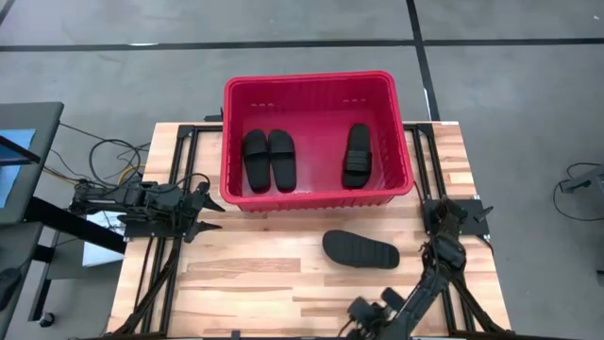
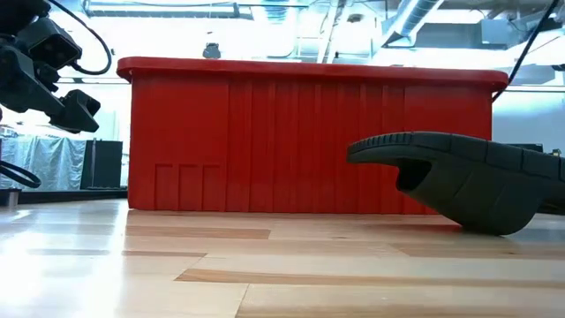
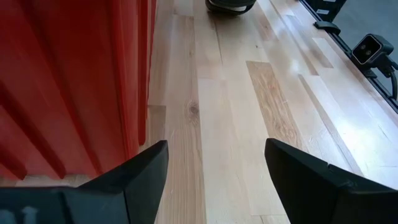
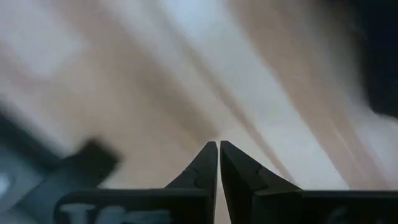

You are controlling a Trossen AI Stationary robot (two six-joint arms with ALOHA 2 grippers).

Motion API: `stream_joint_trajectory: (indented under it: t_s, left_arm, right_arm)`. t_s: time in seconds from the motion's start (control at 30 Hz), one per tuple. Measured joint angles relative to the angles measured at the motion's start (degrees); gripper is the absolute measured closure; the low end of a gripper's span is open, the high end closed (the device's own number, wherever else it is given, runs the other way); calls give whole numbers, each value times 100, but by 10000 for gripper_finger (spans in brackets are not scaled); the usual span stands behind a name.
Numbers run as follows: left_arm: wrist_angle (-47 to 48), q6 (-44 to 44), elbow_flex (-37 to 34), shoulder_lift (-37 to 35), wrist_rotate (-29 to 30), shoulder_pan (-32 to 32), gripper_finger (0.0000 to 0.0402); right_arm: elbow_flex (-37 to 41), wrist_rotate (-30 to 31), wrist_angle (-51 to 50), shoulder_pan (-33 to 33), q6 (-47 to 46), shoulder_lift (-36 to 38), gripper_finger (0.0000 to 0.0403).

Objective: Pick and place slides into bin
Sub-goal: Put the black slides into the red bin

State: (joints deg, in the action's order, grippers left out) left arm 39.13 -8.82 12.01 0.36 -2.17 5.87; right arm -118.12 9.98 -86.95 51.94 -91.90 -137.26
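We saw the wooden tabletop (image 1: 283, 274) as the largest thing, its planks bare across much of the near half, with grey floor around it and, in the low view, a bright room with ducts overhead beyond. The red bin (image 1: 317, 142) stood at the far middle edge, its rim overhanging the back of the boards and its near wall well clear of the front edge.

Three of the slides lay inside the bin: a pair (image 1: 269, 159) side by side toward the left wall, and a single one (image 1: 358, 155) toward the right wall, with open red floor between them. The fourth slide (image 1: 360, 249) lay on the tabletop just in front of the bin, right of centre, apart from its wall.

The left gripper (image 1: 209, 212) hung beside the bin's near left corner, its jaws spread wide and empty. The right gripper (image 4: 218, 163) sat low at the near edge, right of centre; its wrist view was blurred, but we judged its jaws clenched together on nothing.
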Motion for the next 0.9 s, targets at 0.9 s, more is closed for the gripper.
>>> stream_joint_trajectory:
  t_s: [0.9]
  left_arm:
    - [1, -1, 0, 0, 2, -1, 143]
  right_arm:
    - [1208, 541, -161, -339, -1306, 1, 402]
